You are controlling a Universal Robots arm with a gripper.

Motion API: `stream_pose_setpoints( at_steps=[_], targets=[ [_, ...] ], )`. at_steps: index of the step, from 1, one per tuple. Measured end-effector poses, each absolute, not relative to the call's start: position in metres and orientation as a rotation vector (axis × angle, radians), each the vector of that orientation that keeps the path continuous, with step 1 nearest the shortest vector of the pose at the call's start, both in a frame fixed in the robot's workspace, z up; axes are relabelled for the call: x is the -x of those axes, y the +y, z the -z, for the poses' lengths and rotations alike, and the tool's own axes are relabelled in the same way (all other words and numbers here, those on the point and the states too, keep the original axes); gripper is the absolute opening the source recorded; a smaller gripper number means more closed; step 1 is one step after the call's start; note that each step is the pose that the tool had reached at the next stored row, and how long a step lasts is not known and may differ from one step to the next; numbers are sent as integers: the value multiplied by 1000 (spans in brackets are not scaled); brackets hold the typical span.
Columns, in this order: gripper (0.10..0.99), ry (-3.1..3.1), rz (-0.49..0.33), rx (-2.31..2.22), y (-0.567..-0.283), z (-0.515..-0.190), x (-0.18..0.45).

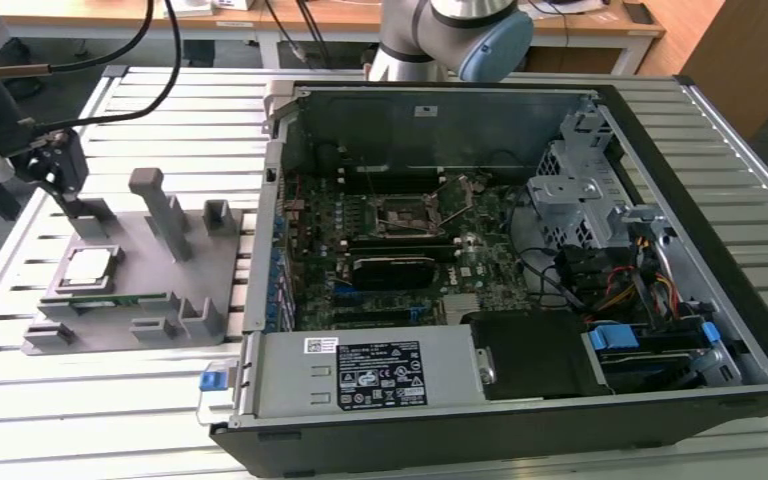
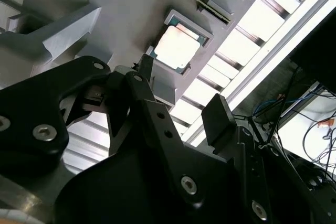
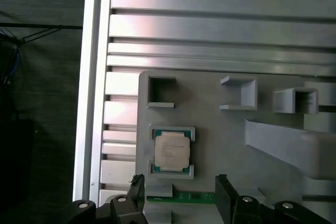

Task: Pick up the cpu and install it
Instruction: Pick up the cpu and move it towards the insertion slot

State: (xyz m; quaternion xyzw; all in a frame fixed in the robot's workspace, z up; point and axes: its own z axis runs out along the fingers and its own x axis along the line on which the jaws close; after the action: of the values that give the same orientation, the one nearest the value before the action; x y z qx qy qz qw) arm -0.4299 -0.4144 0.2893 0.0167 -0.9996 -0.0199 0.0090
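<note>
The cpu [image 1: 88, 266], a small square chip with a shiny silver top, lies flat in a recess of the grey fixture [image 1: 157, 300] on the exterior view's left. Both wrist views show the cpu [image 3: 171, 150] [image 2: 176, 45] in its green-edged seat. My gripper [image 1: 57, 168] hangs above the fixture, a little beyond the cpu. It is open, with nothing between its fingers, and its two dark fingertips [image 3: 137, 182] stand wider apart than the chip. The gripper [image 3: 178, 184] [image 2: 181, 90] is clear of the cpu and not touching it.
A green memory stick [image 3: 181, 198] lies in the fixture beside the cpu. Grey posts [image 1: 161, 205] rise from the fixture. The open computer case [image 1: 518, 130] stands on the exterior view's right, its motherboard socket [image 1: 408, 212] with a raised metal frame. Everything rests on a slatted aluminium table [image 1: 91, 400].
</note>
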Motion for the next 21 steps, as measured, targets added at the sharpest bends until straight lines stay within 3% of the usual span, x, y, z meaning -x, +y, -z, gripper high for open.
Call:
stream_pose_setpoints(
  at_steps=[21],
  targets=[
    [647,-3123,65,-55,-414,-267,435]
  ],
)
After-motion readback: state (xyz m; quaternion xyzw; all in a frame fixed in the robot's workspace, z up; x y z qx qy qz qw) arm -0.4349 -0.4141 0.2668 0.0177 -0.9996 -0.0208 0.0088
